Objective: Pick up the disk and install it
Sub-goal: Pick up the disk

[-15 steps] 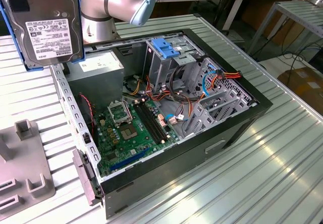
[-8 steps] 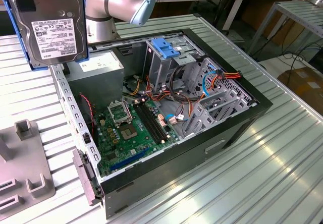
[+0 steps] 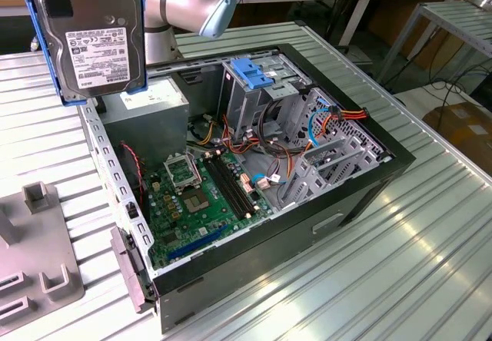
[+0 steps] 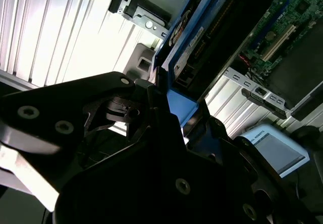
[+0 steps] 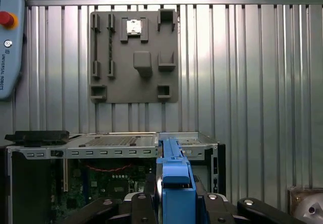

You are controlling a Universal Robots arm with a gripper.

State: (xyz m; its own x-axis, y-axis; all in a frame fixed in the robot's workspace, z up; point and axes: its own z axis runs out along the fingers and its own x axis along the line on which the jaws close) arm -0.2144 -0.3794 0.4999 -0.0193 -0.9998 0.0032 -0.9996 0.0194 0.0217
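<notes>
So from where I'm standing the pickup part looks done: the disk (image 3: 96,30) is up in the air, well clear of the slatted table (image 3: 430,241), with the gripper (image 5: 174,196) clamped on its blue frame. In the first wrist view you can see the black fingers (image 5: 209,201) pressed in on either side of the frame, disk (image 5: 171,158) edge-on between them, nothing loose as far as I can tell. In the exterior view it hangs with its long axis more or less upright and the white label facing the camera, over the far corner of the open computer case (image 3: 369,180) on the exterior view's left, about above the grey box with the white sticker (image 3: 146,103). The bit that matters imo is where it sits relative to the metal cage (image 3: 246,103) with the blue handle piece (image 3: 252,74). That cage is lower and off toward the exterior view's right of the disk, well apart from it, with the box and the case wall in between. So the disk isn't lined up with any bay, and I'd guess its upright pose doesn't match a slot either, but I can't tell the slot direction from here. The motherboard (image 3: 200,195) lies open below and nearer the camera, with cables all over near the cage. The grey fixture plate (image 3: 38,241) sits on the table outside the case with no disk in it.
</notes>
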